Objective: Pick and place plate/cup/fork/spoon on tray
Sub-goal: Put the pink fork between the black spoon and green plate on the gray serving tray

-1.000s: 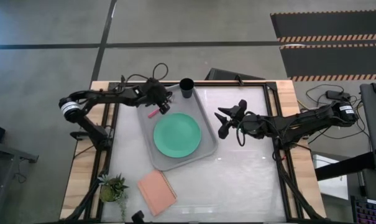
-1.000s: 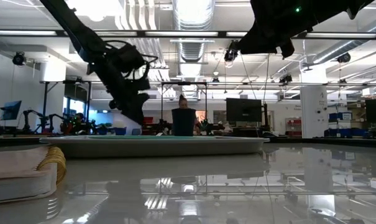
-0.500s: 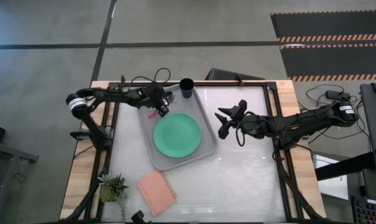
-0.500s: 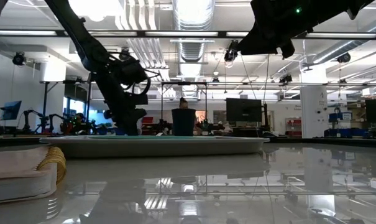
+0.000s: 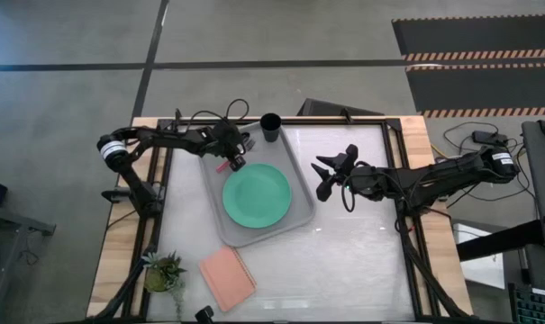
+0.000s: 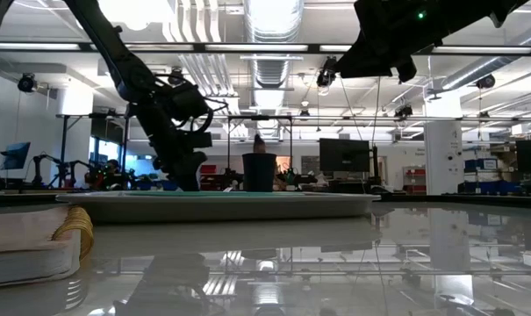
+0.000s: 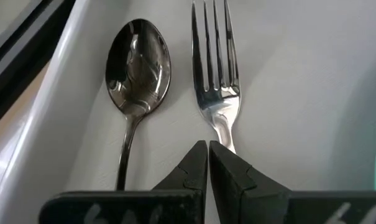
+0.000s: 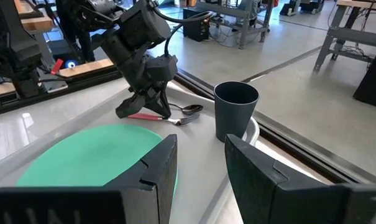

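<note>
The fork (image 7: 215, 87) lies flat on the tray (image 5: 301, 205) beside the spoon (image 7: 137, 74), both near the tray's rim at upper left of the high view, just above the plate (image 5: 257, 194). A second ago my left pincer (image 5: 235, 160) hung a little above this spot; since then it has sunk until its tips sit at the tray floor, at the fork's neck. In my left wrist view my fingers (image 7: 191, 171) stand almost together, the narrow slit between them directly over the fork's neck, but I judge they are shut on nothing and do not hold the fork. The fork now looks fully supported by the tray, which tells me there is nothing to release.

The cup (image 5: 270, 127) stands at the tray's upper corner, at or just over the rim; I cannot tell which. My right pincer (image 5: 324, 178) waits at centre frame beside the tray's right edge, fingers apart and holding nothing.
</note>
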Available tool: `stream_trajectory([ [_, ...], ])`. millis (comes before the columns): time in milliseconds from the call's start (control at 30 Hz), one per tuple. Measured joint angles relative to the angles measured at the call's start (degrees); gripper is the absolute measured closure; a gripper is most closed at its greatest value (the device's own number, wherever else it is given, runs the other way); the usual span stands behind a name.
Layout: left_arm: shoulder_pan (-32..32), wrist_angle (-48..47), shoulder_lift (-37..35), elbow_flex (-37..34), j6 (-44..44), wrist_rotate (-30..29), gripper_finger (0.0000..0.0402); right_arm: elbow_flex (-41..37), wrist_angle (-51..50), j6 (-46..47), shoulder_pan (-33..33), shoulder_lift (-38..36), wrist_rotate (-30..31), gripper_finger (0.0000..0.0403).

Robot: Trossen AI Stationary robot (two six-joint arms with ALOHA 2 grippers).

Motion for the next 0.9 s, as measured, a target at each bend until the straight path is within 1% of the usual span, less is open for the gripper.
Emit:
stream_trajectory([
  [167, -0.07, -1.53, -0.53, 0.25, 1.28, 0.20, 0.0402, 0.00, -0.26, 0.00, 0.01, 0.00, 0.00, 0.0280],
  [267, -0.09, -3.80, -2.96, 0.86, 1.41, 0.25, 0.0402, 0.00, -0.28, 0.00, 0.00, 0.00, 0.00, 0.0280],
  [367, -0.11, -7.92, -7.00, 0.94, 1.57, 0.43, 0.0402, 0.00, -0.35, 0.00, 0.00, 0.00, 0.00, 0.0280],
  [567, -0.51, -19.52, -14.42, -0.41, 1.06, 4.25, 0.0401, 0.00, -0.37, 0.00, 0.00, 0.00, 0.00, 0.0280],
  [667, -1.36, -19.60, -15.78, -2.50, -1.75, 4.47, 0.0401, 0.00, -0.35, 0.00, 0.02, 0.00, 0.01, 0.0280],
  [900, -4.19, -18.96, -15.61, -6.31, -3.31, 4.83, 0.0401, 0.00, -0.50, 0.02, 0.00, 0.00, 0.01, 0.0280],
])
